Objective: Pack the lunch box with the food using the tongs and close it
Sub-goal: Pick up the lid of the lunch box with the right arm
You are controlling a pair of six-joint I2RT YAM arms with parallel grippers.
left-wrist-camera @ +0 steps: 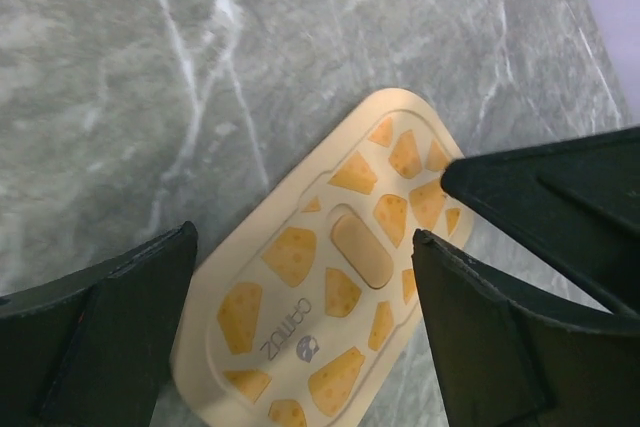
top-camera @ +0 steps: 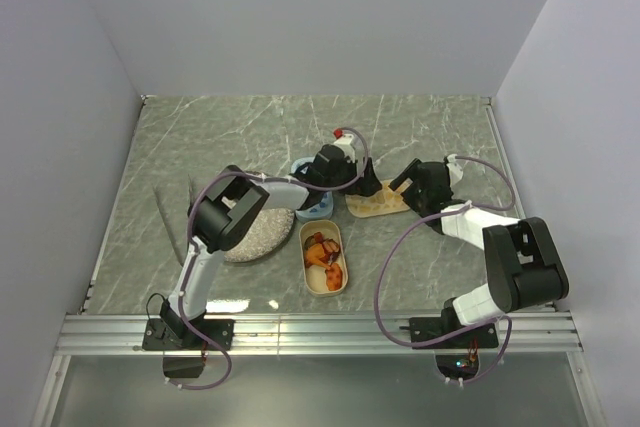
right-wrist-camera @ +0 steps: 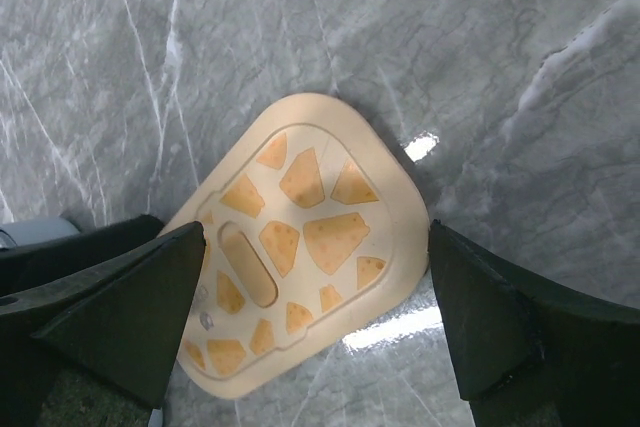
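Closing step judged in hand. Food [top-camera: 322, 250] seen packed in oval lunch box [top-camera: 326, 289], near front of marble table [left-wrist-camera: 150, 67], between arms. Cheese-print lid [left-wrist-camera: 330, 277] lying flat, near box on far right side. Left gripper [left-wrist-camera: 305, 242] and right gripper [right-wrist-camera: 316, 232] both spread wide, nothing held, poised over lid. Next move: lid edge to be pinched, lid carried over box, aligned, pressed down.

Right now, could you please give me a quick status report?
Left gripper and right gripper open, both over lid. Lid flat on table, box uncovered, food inside. Grippers crowd each other there.
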